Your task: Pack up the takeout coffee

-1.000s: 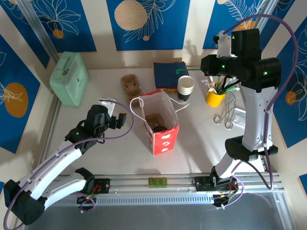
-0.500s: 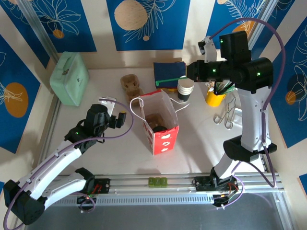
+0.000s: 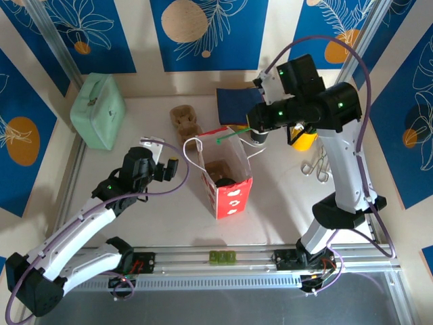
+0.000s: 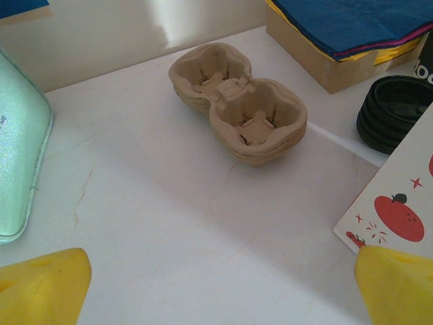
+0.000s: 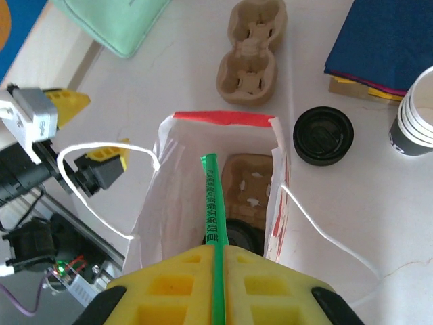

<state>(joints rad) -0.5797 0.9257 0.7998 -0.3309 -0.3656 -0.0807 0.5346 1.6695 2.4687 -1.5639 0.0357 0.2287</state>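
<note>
Right, the right jaws are pressed together, their blocky yellow fingers (image 5: 169, 281) pinching a thin green stick (image 5: 211, 196) that pokes straight out over the open mouth of the paper bag (image 3: 233, 196). That bag stands upright mid-surface, white with a red base, its thin white cord handles looping outwards. Down inside it sits the takeout coffee (image 5: 238, 237), with just its round black lid showing next to a brown pulp tray (image 5: 249, 183). Over on the other side, the left jaws are spread wide, holding nothing and hovering well above the pale, faintly veined surface (image 4: 169, 223), just left of the bag. Ahead of them lies a stack of moulded-pulp two-cup carriers (image 4: 237, 101). A ribbed stack of black lids (image 5: 323, 135) sits just behind the bag, near a stack of white-rimmed paper cups (image 5: 416, 115). At the back rests a pile of blue napkins (image 3: 238, 105). A mint-green case (image 3: 98, 110) is far left, with a yellow cup (image 3: 304, 141) and wire tongs (image 3: 318, 166) on the right.
</note>
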